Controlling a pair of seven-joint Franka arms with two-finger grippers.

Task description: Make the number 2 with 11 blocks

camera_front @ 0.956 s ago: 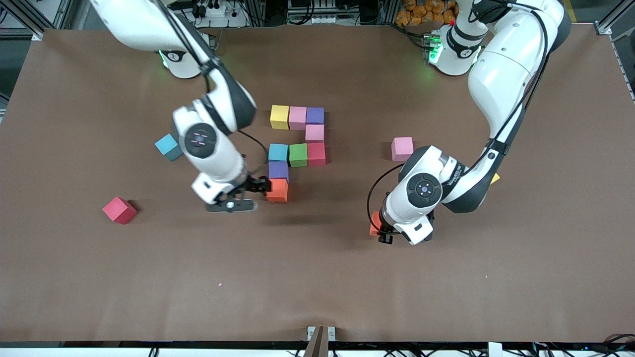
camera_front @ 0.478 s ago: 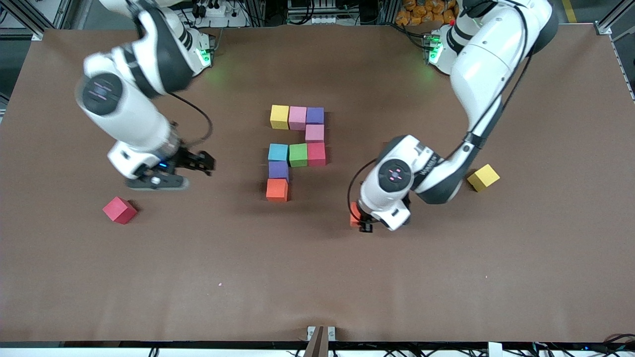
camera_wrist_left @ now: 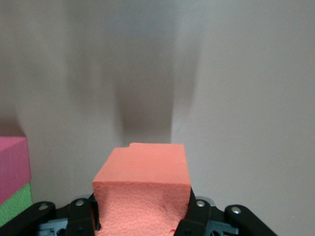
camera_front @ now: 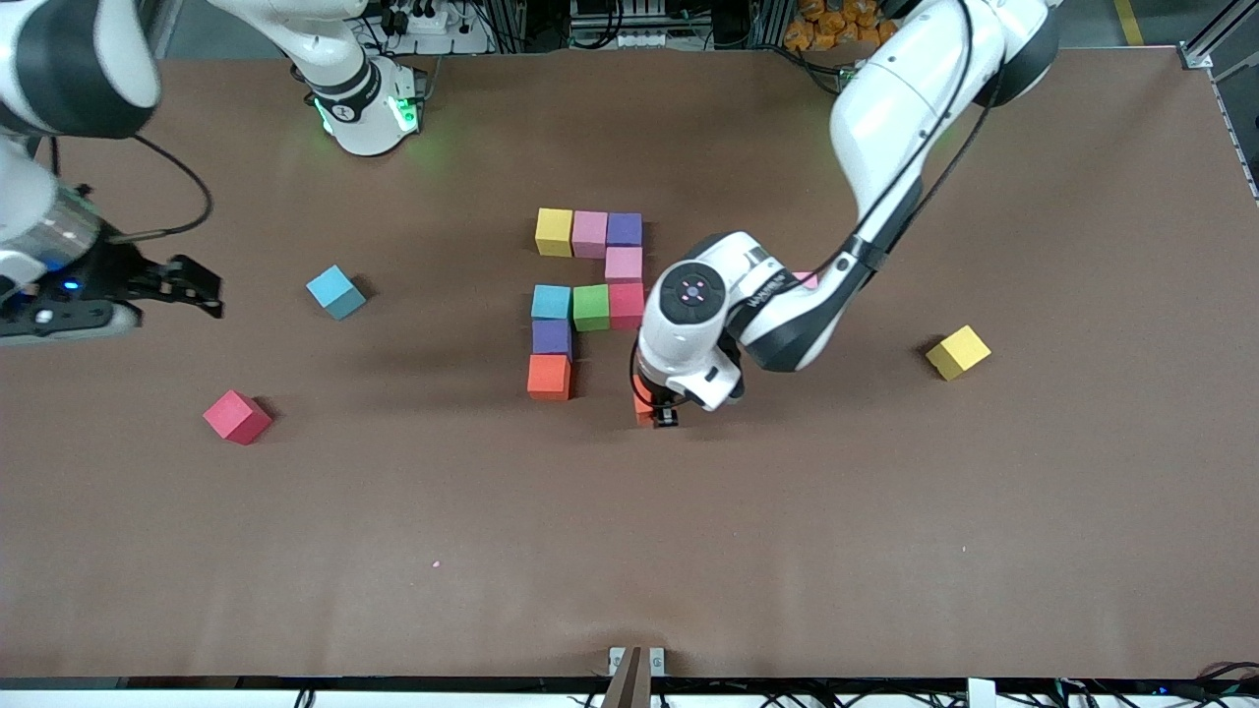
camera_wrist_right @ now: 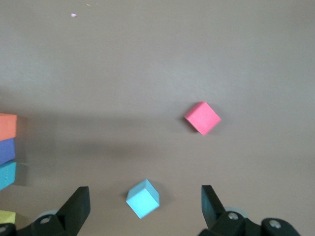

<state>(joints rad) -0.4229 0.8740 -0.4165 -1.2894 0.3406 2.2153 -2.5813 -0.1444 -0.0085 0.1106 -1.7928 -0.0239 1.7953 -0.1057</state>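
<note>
Forming number 2, seemingly nine-cubed.

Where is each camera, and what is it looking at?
Front view: high across the table, facing both arms and the unfinished number 2.
Left wrist view: on the left arm, looking at the left gripper shut on an orange block.
Right wrist view: above the open right gripper.
Shared: light blue block, red block.
</note>
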